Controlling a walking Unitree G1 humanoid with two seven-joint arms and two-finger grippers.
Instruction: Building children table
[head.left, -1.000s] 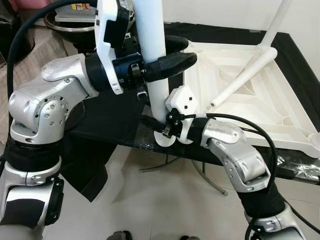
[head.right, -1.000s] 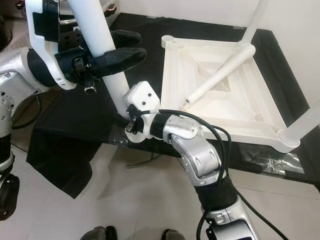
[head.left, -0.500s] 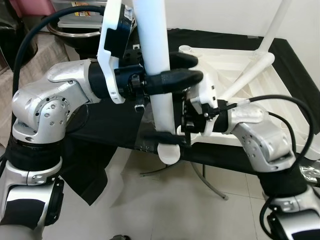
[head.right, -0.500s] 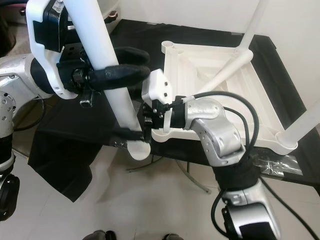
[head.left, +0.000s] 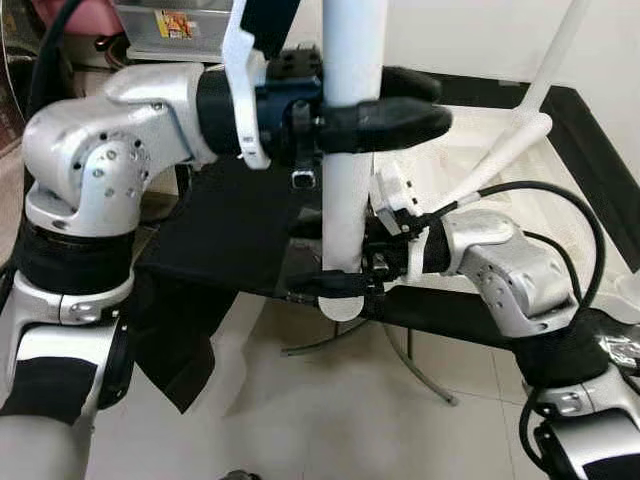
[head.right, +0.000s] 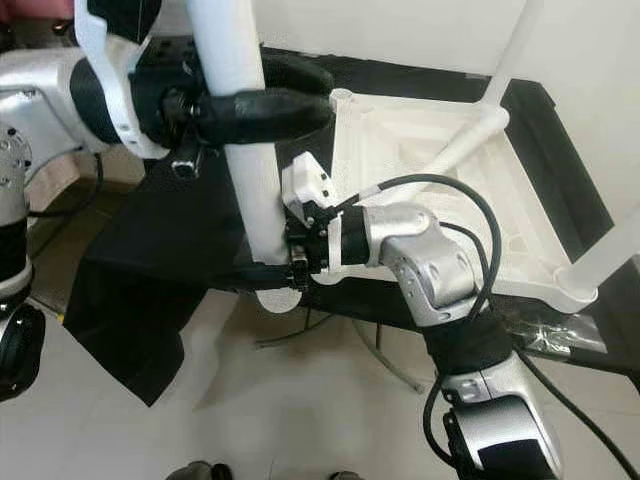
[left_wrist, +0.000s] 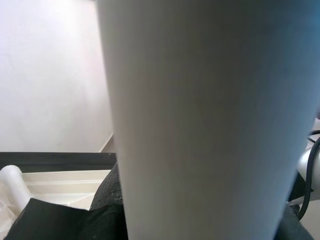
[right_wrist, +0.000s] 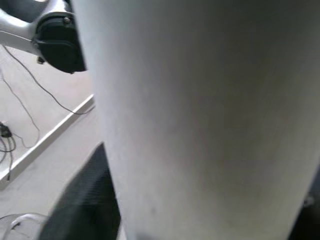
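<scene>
Table leg (head.left: 350, 190) (top end cropped) clamped by both hands: left hand (head.left: 385, 105), right hand (head.left: 335, 283).

Head eyes look down; wrist cameras hug table leg (left_wrist: 210, 125).

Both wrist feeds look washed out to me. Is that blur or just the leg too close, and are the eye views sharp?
Left and right wrist views: the white plastic table leg sits too close, soft and featureless. Left eye view: sharp, evenly lit; left claw and right claw both read clearly on that leg.
</scene>
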